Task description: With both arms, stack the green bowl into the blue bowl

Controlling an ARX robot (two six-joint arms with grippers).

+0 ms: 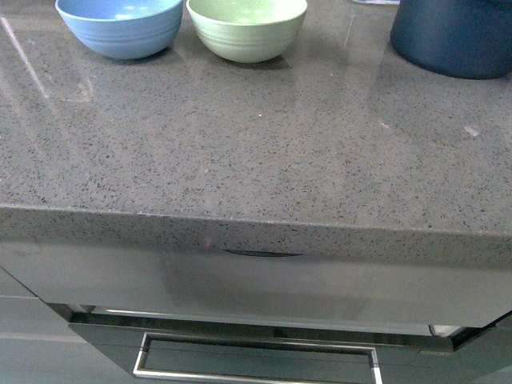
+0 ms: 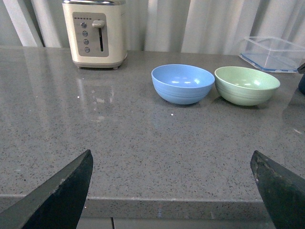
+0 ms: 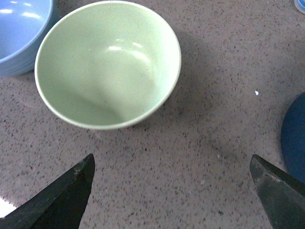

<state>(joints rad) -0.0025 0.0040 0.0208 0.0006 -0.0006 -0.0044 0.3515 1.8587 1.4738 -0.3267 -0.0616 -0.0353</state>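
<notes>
The pale green bowl [image 1: 247,30] stands upright and empty on the grey speckled counter [image 1: 240,144] at the back, just right of the light blue bowl [image 1: 120,26], also empty. In the left wrist view the blue bowl [image 2: 183,83] and the green bowl [image 2: 246,85] sit side by side, far beyond my open left gripper [image 2: 171,179], which hangs near the counter's front edge. My right gripper [image 3: 171,183] is open above bare counter, close beside the green bowl [image 3: 107,62], with the blue bowl's rim [image 3: 21,33] behind it. Neither arm shows in the front view.
A dark navy pot [image 1: 453,34] stands at the back right, well to the right of the green bowl. A cream toaster [image 2: 95,33] and a clear plastic container [image 2: 271,52] stand at the back of the counter. A drawer with a metal handle [image 1: 256,356] is below the counter edge.
</notes>
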